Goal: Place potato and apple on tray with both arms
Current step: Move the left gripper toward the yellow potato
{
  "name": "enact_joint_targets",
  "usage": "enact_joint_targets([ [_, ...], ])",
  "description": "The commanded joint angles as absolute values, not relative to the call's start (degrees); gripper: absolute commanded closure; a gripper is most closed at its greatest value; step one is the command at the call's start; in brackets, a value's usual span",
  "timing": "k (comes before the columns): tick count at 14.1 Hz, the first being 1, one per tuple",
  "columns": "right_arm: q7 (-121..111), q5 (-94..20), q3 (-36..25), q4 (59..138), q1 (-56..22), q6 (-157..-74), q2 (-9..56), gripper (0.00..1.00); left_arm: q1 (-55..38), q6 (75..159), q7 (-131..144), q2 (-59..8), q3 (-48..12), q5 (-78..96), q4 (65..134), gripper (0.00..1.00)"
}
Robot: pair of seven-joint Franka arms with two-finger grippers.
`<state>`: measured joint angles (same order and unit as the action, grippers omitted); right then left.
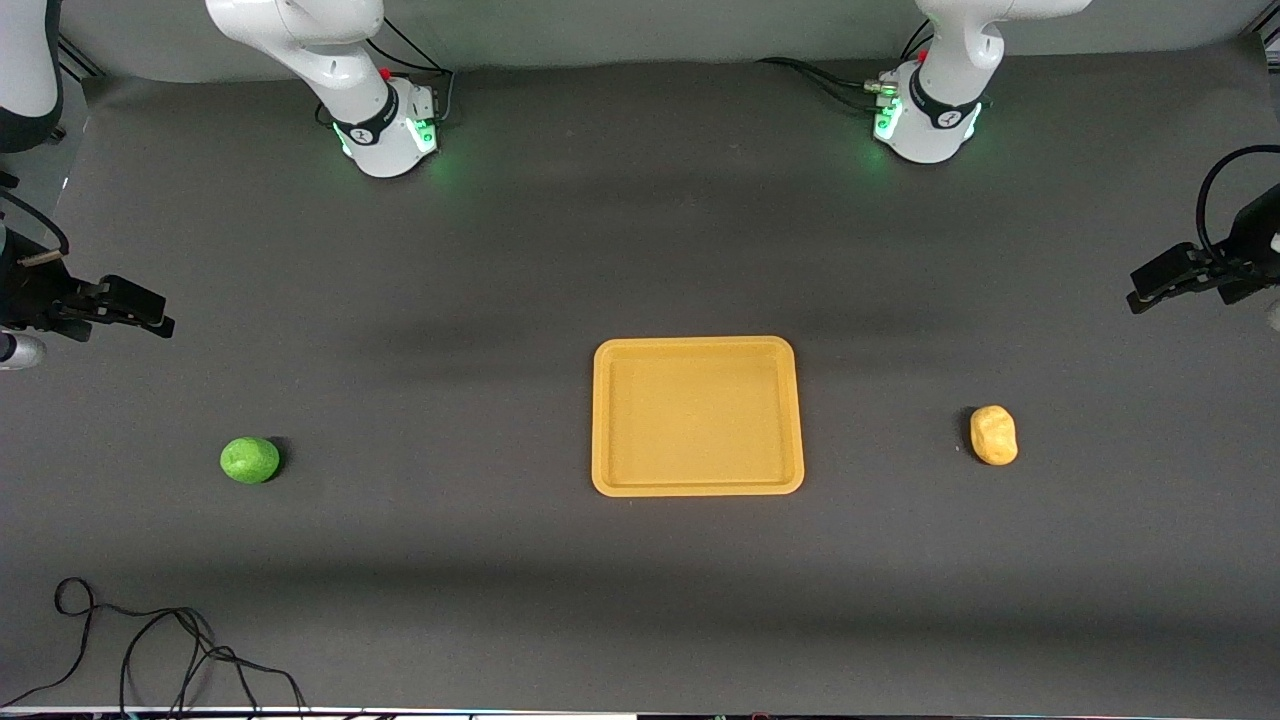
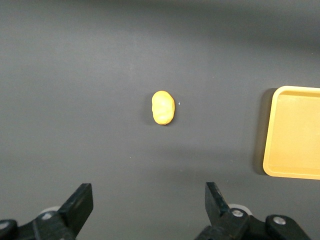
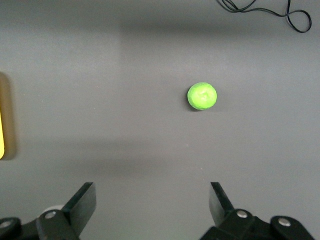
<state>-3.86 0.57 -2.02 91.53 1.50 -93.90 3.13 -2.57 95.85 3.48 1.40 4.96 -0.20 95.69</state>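
With the tray (image 1: 697, 480) empty at frame centre, apple (image 1: 249, 460) lower left and potato (image 1: 993, 435) right, the right tool (image 1: 140, 308) and left tool (image 1: 1165, 278) hang open at the edges, each apparently assigned its nearer item.

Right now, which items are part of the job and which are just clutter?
Job:
- potato, on the table
- apple, on the table
- tray, bare
- left tool, right tool, both open

Clutter:
- loose black cable

Two white jointed arms (image 1: 330, 50) with dark grey joint bands, green-lit bases, black cables, black end effectors.
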Motion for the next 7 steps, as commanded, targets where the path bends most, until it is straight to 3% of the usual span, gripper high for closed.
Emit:
enact_joint_targets([
  [1,-4.92,0.53,-1.67,89.91,2.11,-92.55,4.04,0.0,-2.46,94.48,2.9,0.97,5.27,0.7,94.48,0.0],
  [7,-4.83,0.44,-1.67,90.09,2.02,-91.94,4.04,0.0,-2.99,92.72,2.99,-0.08,5.19,0.79,95.1,0.0],
])
